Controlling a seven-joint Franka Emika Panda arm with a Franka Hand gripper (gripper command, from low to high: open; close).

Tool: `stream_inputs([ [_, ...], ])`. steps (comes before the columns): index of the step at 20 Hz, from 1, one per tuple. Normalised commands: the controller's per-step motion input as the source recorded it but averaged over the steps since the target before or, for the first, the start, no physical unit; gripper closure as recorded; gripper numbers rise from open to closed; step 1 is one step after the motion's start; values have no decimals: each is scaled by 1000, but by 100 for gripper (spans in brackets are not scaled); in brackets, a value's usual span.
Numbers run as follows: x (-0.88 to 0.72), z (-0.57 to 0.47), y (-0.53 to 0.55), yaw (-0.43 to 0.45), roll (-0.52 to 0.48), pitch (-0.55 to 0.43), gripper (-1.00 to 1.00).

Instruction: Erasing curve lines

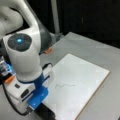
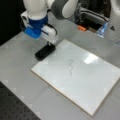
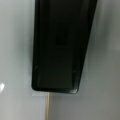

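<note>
Hovering over black eraser [image 2: 45, 52] at white board [image 2: 100, 82] corner, tool [image 2: 50, 44] touching eraser, grip state unreadable, curve lines [image 2: 70, 67] intact mid-board, grey table [image 2: 17, 60].

- A grey table [image 1: 82, 45] fills most of both front views, its top matte and smooth.
- Behind it stands a dark wall [image 1: 87, 17], almost black, with a pale upright post [image 1: 55, 16] against it.
- A black perforated panel [image 2: 15, 107] lies at a front view's bottom left corner, beyond the table's edge.
- Light from overhead makes a bright patch [image 2: 90, 58] on the white board [image 2: 82, 82].
- An orange piece [image 2: 81, 28] sits on the table.
</note>
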Motion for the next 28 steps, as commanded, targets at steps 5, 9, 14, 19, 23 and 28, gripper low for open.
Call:
stream_inputs([
  [5,122,-64,-177,-17,116,16,-100],
  [9,116,-53,-186,-33,138,32,-100],
  [14,89,-90,-190,-55,141,-2,-100],
  [19,34,-122,-127,-61,160,-33,-100],
  [23,-10,-130,-46,-60,159,-66,-100],
  [28,-11,-125,6,-46,145,-82,-100],
])
